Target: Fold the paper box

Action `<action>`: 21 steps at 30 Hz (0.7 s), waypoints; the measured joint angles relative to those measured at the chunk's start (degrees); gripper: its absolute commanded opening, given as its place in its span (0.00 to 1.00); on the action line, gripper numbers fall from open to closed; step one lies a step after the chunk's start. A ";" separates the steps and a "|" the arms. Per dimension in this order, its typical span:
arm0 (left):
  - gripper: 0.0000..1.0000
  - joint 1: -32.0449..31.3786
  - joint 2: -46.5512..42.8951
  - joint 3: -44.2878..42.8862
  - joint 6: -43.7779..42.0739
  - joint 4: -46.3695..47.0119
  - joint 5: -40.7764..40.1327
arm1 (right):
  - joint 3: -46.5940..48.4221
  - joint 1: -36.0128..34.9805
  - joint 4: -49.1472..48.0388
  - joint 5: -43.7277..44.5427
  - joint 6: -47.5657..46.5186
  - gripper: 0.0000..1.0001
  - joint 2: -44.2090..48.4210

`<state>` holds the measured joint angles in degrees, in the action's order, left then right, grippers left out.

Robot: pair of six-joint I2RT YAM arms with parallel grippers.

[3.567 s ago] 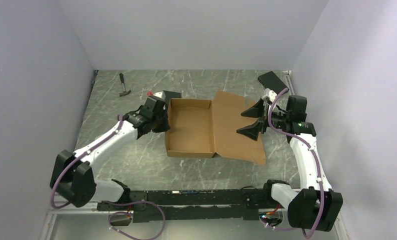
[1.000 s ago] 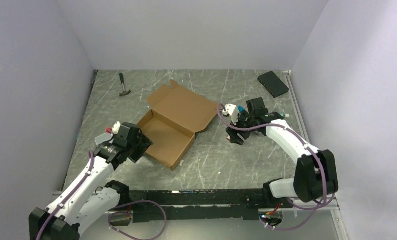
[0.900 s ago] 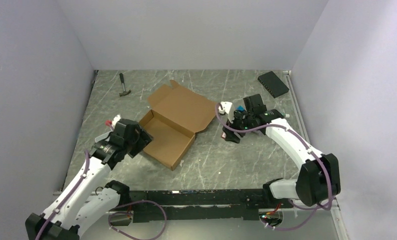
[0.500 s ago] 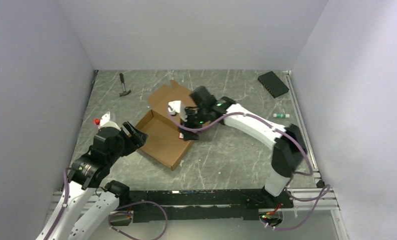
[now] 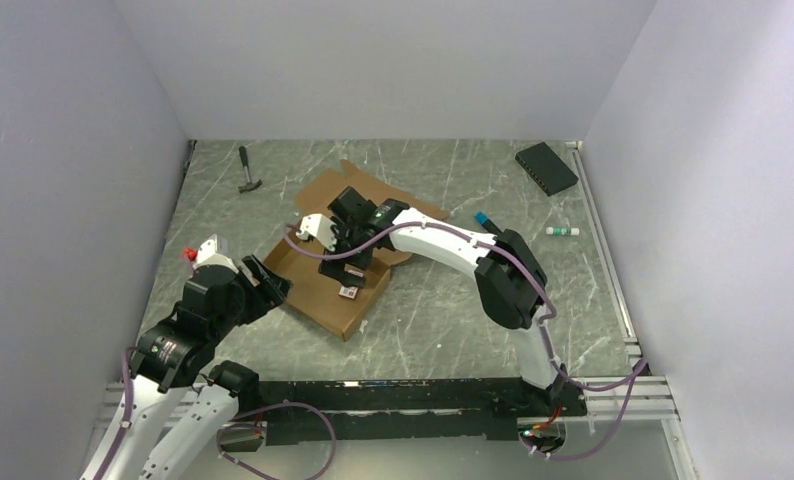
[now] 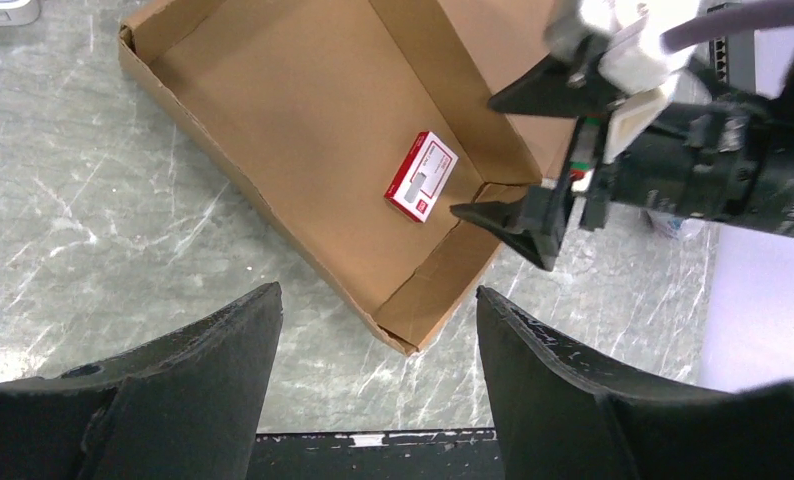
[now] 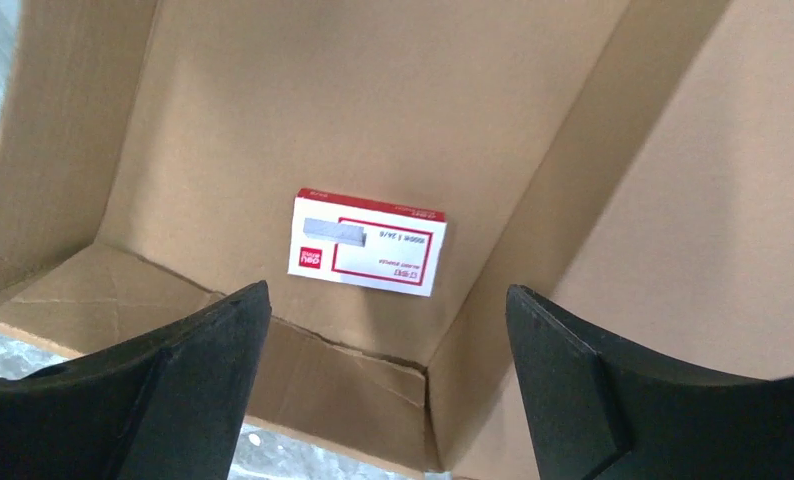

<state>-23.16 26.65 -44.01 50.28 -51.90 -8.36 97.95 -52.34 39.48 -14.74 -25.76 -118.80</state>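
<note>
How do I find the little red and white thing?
Look for the big brown paper box in the middle of the table. Inside its open tray, near one corner, lies a small flat packet. It is the only red-and-white thing there, with a red border.

Plain brown box (image 6: 303,120); in it a white pack (image 7: 370,243) edged red. Grey table (image 5: 443,310), marbled with white streaks. Flat black case (image 5: 547,167) at 2 o'clock. Black left gripper (image 6: 378,292) and right gripper (image 7: 388,288); white arms (image 5: 443,238).

Lettering on packet (image 7: 369,241) (too small)
</note>
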 measured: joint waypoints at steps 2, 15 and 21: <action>0.76 0.00 0.00 0.42 0.00 0.04 0.20 | 1.18 0.00 0.13 0.42 0.04 0.92 0.44; 0.99 0.00 3.37 2.91 -3.63 7.52 6.38 | -11.32 12.83 9.05 -17.51 -11.63 0.99 30.75; 1.00 0.07 15.34 0.59 -12.13 13.03 10.03 | -32.76 37.75 1.99 -20.06 -10.14 0.99 45.18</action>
<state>-23.09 42.00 -43.42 38.15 -38.87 1.67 65.19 -14.59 41.47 -34.81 -35.90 -73.63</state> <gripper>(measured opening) 0.994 0.990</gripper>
